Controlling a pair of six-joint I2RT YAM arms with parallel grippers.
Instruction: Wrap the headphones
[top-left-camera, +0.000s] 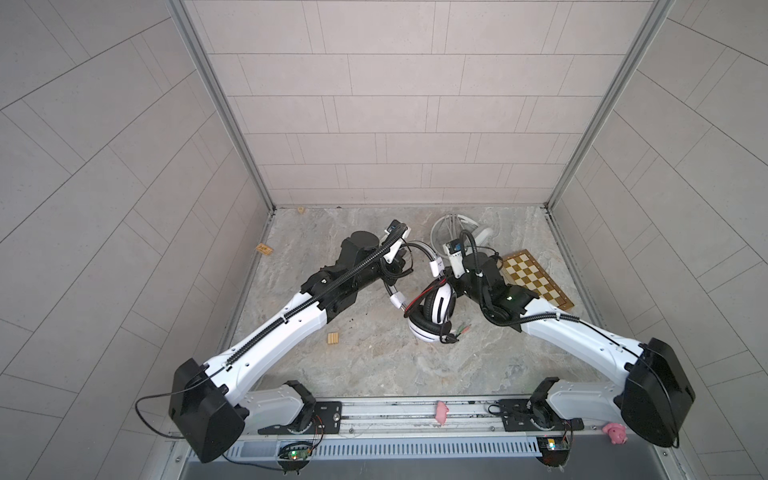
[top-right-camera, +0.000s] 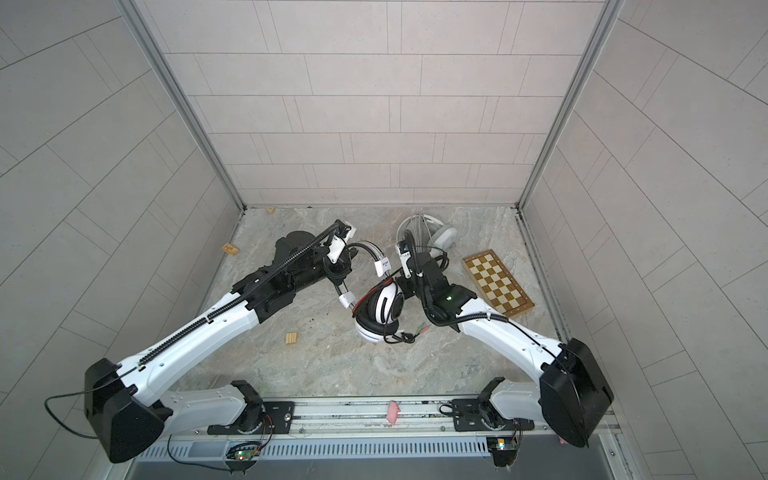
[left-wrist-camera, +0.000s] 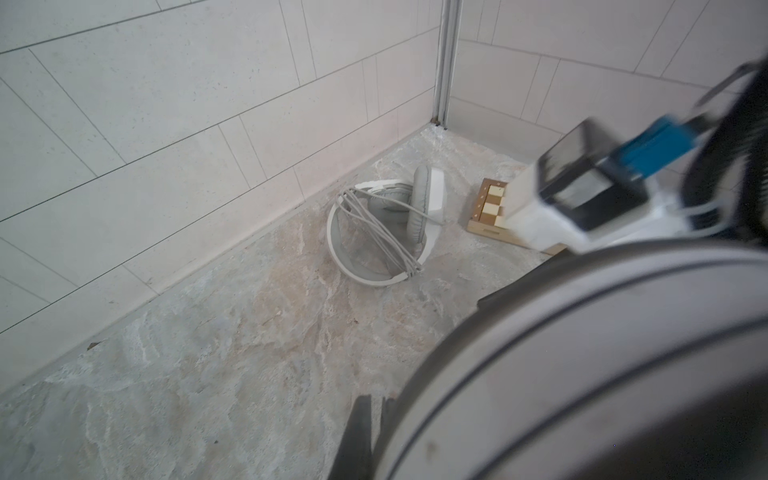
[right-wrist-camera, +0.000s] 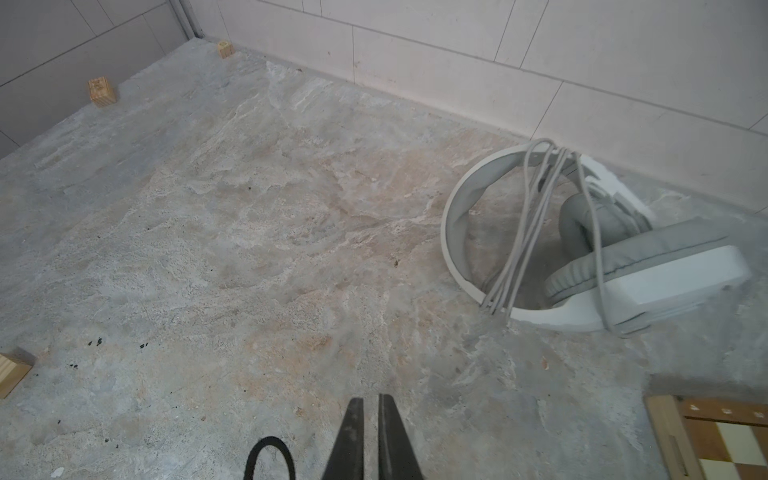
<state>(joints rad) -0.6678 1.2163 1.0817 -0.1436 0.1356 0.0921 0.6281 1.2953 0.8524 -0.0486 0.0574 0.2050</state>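
Note:
The white headphones with black-striped cups (top-left-camera: 438, 307) (top-right-camera: 384, 307) stand at the middle of the table, cups down, headband arching up and to the left. Their black-red cable (top-left-camera: 417, 300) loops over the cups, and its plugs (top-left-camera: 462, 330) lie on the table. My left gripper (left-wrist-camera: 374, 405) is shut at the top of that headband (left-wrist-camera: 582, 353), which fills the left wrist view. My right gripper (right-wrist-camera: 371, 409) is shut just right of the cups with the headphones' cable between its fingers; a black cable loop (right-wrist-camera: 270, 457) lies beside it. The pale-grey headphones (top-left-camera: 484, 237) (left-wrist-camera: 424, 199) (right-wrist-camera: 665, 282) lie at the back with their whitish cable wound round the band.
A wooden chessboard (top-left-camera: 536, 282) (top-right-camera: 496, 284) lies right of my right arm. Small wooden blocks (top-left-camera: 333, 338) (top-left-camera: 264, 249) (top-left-camera: 300, 210) sit on the left half of the table. Tiled walls close in the back and both sides. A pink toy (top-left-camera: 742, 434) sits on the front rail.

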